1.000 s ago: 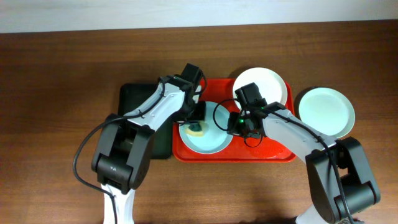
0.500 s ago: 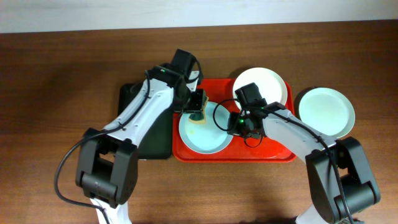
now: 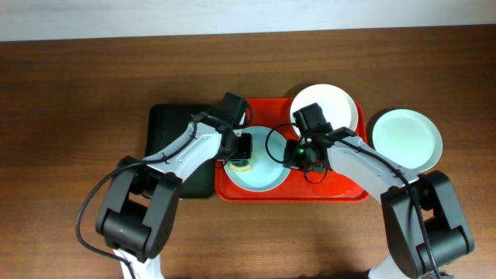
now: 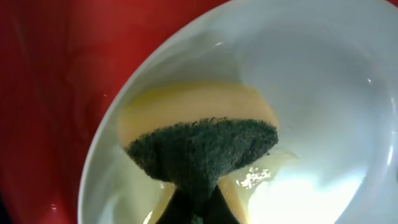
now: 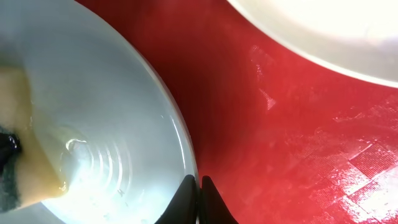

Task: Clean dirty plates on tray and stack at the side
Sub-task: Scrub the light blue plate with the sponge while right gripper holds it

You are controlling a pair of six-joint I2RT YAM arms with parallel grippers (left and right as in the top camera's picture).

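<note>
Sponge (image 4: 202, 149) clamped in left gripper (image 3: 242, 149) sits in pale plate (image 3: 262, 177) on tray (image 3: 341, 191); right gripper (image 3: 294, 155) pinches that plate's rim.

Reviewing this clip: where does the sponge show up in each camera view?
Overhead: sponge at the left of the pale plate, mid-frame.
Left wrist: fills the centre, over that plate.
Right wrist: far left edge, partly cut off.
Shared landmark: the pale plate on the red tray.
</note>
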